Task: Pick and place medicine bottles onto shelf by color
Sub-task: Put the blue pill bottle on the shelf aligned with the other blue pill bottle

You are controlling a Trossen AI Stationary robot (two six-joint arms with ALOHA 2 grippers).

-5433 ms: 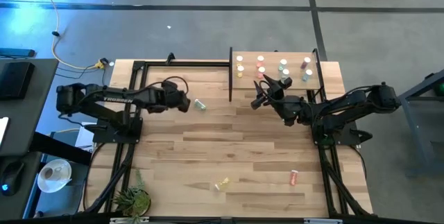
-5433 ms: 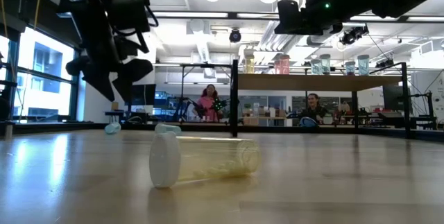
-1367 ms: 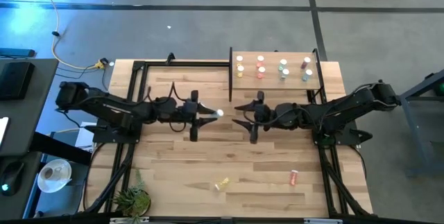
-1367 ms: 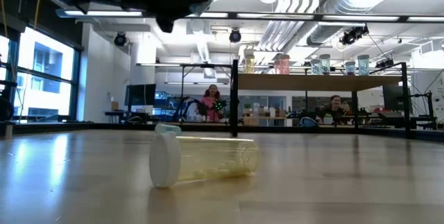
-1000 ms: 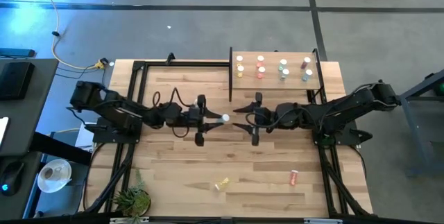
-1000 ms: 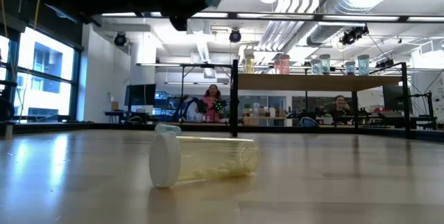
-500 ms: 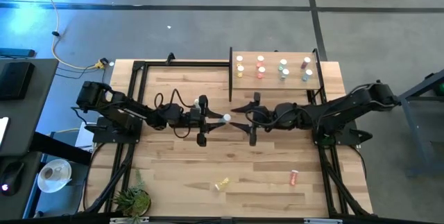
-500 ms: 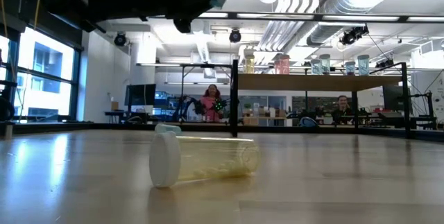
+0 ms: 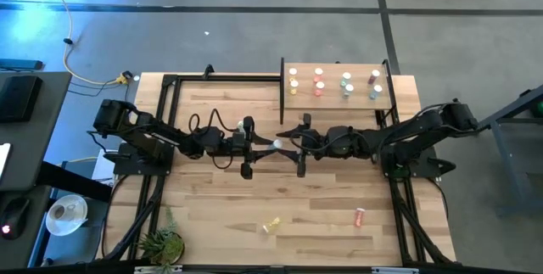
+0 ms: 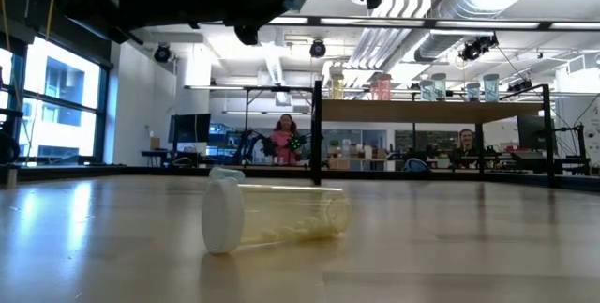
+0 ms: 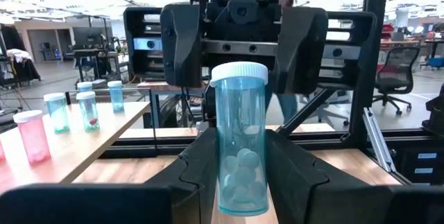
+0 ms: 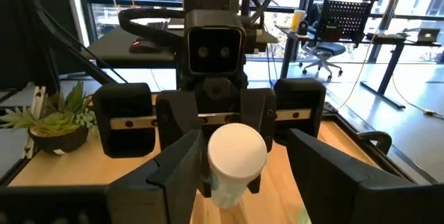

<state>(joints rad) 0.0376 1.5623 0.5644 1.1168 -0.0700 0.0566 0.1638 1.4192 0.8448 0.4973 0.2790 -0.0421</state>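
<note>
Nearest the low cam: yellow bottle point(image 10: 274, 220) lying on its side on the counter point(image 9: 339, 185), cap toward lens, untouched; a teal bottle point(image 10: 226, 174) lies farther back. In the high view, a yellow bottle point(image 9: 271, 225) and a pink bottle point(image 9: 359, 216) lie loose near the front edge, well apart from both arms. Mid-counter, in the air: left claw point(image 9: 261, 146) clamped shut on a teal bottle point(image 11: 239, 141), cap point(image 9: 277, 145) pointing up. Change over the last sec: right claw point(image 9: 297, 146) has slid in toward that cap; its fingers point(image 12: 177, 165) stand wide apart, one either side of the cap point(image 12: 237, 151), not yet closed on it. A few secs earlier left arm was back by the counter's far-left area and right arm was up at the shelf point(image 9: 338, 98). Reading: a handover left→right is under way, prob. so the right arm can carry the teal bottle to the shelf, which is on its side. Next needs the right claw shut before the left lets go, else the bottle drops. Room: clear air under the handover point; counter bare beneath. Far end: shelf holds bottles in colour pairs, yellow point(image 9: 293, 80), pink point(image 9: 318, 81), teal point(image 9: 347, 85), purplish point(image 9: 374, 84); free panel toward its near edge. Black post point(image 9: 282, 92) at the shelf's left corner is the thing to clear on approach. People sit beyond in the room, away from the rig.
</note>
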